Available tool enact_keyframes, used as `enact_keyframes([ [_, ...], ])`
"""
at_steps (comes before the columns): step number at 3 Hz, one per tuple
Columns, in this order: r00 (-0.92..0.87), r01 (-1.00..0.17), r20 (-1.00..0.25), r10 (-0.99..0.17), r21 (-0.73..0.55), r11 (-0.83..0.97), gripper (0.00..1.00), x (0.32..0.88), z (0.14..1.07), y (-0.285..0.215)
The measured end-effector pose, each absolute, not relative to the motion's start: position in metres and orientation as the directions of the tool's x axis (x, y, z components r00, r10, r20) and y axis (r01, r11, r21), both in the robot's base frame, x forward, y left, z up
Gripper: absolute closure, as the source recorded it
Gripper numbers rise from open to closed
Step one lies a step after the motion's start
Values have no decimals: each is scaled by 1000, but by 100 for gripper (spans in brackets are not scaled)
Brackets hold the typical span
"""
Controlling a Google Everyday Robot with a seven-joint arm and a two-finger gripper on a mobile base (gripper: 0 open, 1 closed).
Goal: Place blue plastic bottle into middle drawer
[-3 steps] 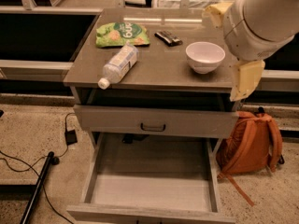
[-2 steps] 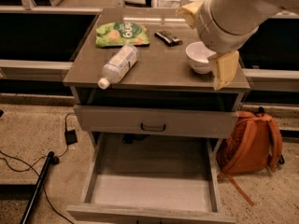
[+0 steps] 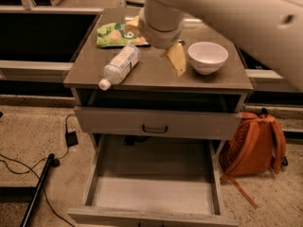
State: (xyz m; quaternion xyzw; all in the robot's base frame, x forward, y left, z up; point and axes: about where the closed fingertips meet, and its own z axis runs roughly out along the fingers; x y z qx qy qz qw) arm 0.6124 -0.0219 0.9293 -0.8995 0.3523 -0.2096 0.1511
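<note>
The blue plastic bottle (image 3: 120,64) lies on its side on the cabinet top (image 3: 156,77), with its white cap pointing to the front left. My gripper (image 3: 155,42) hangs over the cabinet top between the bottle and the bowl, just right of the bottle and above it. It is open and empty, and its yellowish fingers (image 3: 176,59) are spread wide. The middle drawer (image 3: 151,195) is pulled out low at the front and nothing lies on its pale floor.
A green snack bag (image 3: 113,34) lies behind the bottle. A white bowl (image 3: 207,56) stands at the right of the top. A shut drawer front with a dark handle (image 3: 155,128) is above the open drawer. An orange backpack (image 3: 253,145) leans at the right. Cables (image 3: 28,164) lie on the floor at the left.
My arm has swung left over the cabinet top, from the right of the bowl to beside the bottle. It now hides the small dark object at the back. The bottle has not moved.
</note>
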Motion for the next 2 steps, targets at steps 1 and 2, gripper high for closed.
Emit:
enact_keyframes([
  [1, 748, -532, 265, -609, -309, -788, 0, 659, 896, 24],
  [2, 783, -510, 255, -567, -259, -820, 0, 677, 880, 47],
])
